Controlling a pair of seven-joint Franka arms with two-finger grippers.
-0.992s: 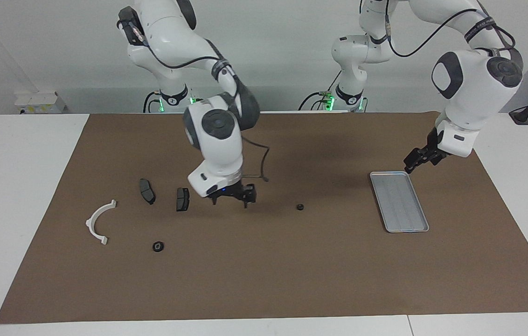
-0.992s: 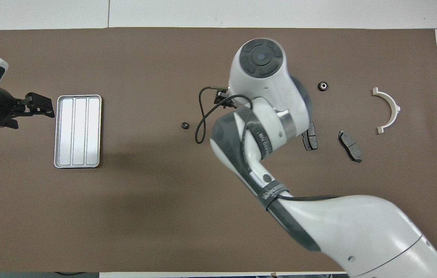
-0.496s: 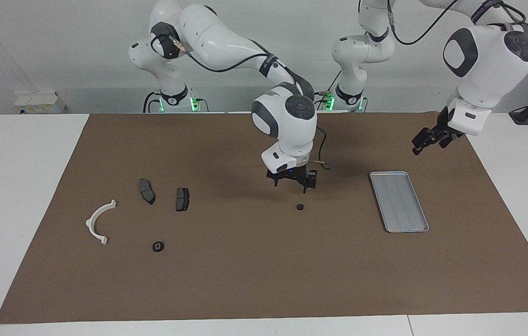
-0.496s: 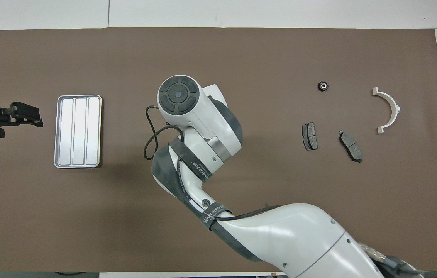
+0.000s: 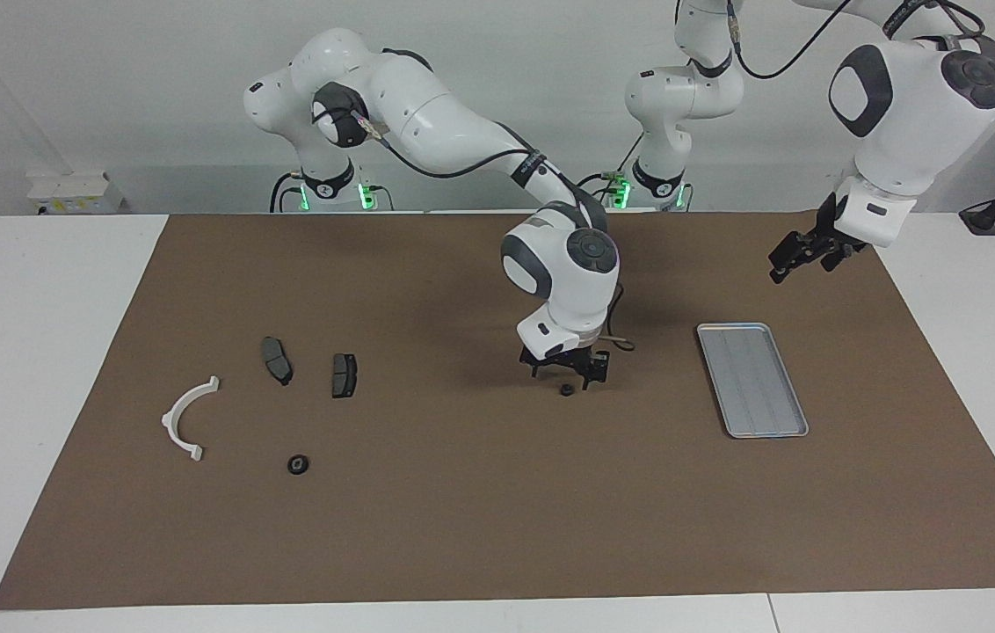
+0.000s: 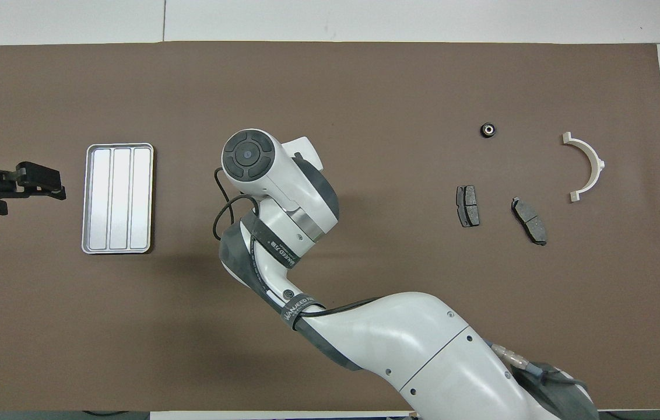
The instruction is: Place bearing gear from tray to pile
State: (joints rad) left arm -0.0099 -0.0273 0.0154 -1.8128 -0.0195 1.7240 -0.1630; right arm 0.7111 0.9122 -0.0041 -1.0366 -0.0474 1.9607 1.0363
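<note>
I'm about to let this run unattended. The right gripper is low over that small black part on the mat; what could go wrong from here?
1. The bearing gear is small and round; the open right gripper could nudge it away rather than pinch it.
2. The overhead view hides the part under the right arm, so alignment rests on the facing view alone.
3. A second black bearing already lies by the pile's brake pads; a drop there could knock them.

The tray (image 5: 752,380) is silver-grey metal with a dull sheen and lengthwise ridges. A matt brown mat (image 5: 497,527) that looks like paper covers the white, smooth worktop (image 5: 32,352). The two brake pads (image 5: 277,360) look matt dark grey and grainy; the half-ring bracket (image 5: 185,420) is smooth white plastic. The arm shells (image 6: 423,344) are glossy white plastic.
</note>
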